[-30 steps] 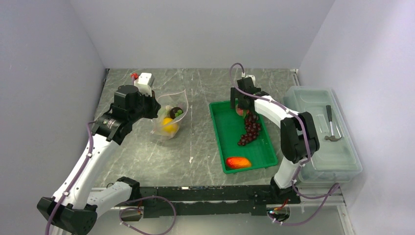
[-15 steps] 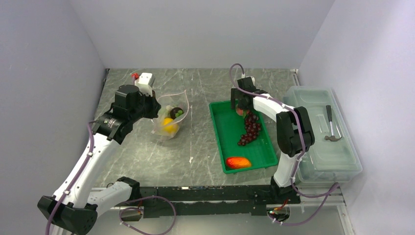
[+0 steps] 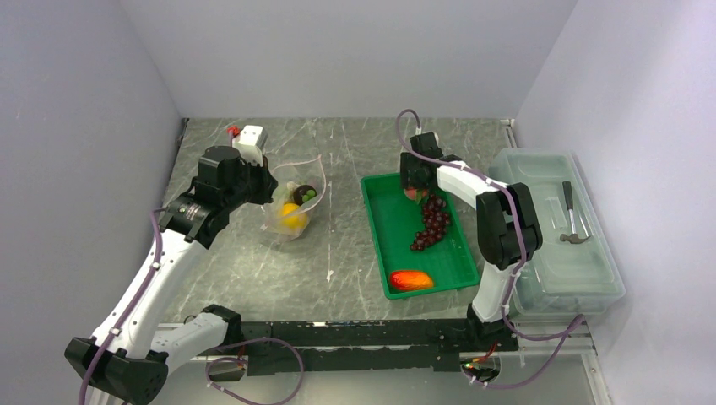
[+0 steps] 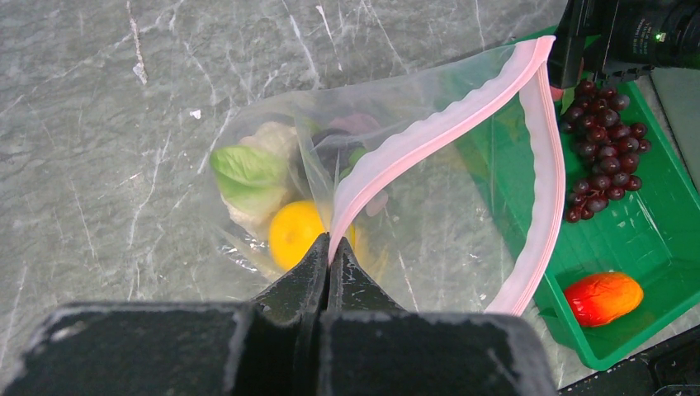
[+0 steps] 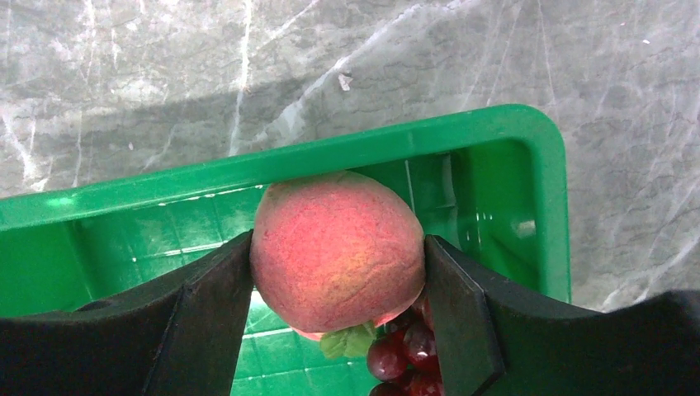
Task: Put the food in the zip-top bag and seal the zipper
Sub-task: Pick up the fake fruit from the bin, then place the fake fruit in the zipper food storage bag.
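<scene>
**Right wrist view: the peach [image 5: 337,247] sits between the fingers at the far wall of the green tray [image 5: 297,157]**

We judge that the step in hand is the pick of the peach. It lies just beside the far wall of the tray, near the far right corner, and touches the top of the grape bunch [image 5: 404,355]. The right gripper [image 5: 337,257] is around it. Its two fingers [image 5: 215,305] stand rather wide apart, and each one lies against a side of the fruit, so we read this as a grip. The peach is not yet lifted.

The left gripper [image 4: 328,256] has its fingers pressed together on the pink zipper [image 4: 446,124], at one end of the mouth. In this way it holds the zip-top bag [image 4: 429,214] open, on the table left of the tray. Inside the bag we see the lemon [image 4: 297,235], the lettuce [image 4: 248,169] and a small dark round fruit [image 4: 330,144].

The next move, in our opinion, calls for a straight lift over the tray wall without dragging the grapes. Then the peach goes left to the open mouth. The red-orange oblong fruit [image 3: 411,279] waits at the near edge of the tray, and the sealing is not yet begun.
</scene>
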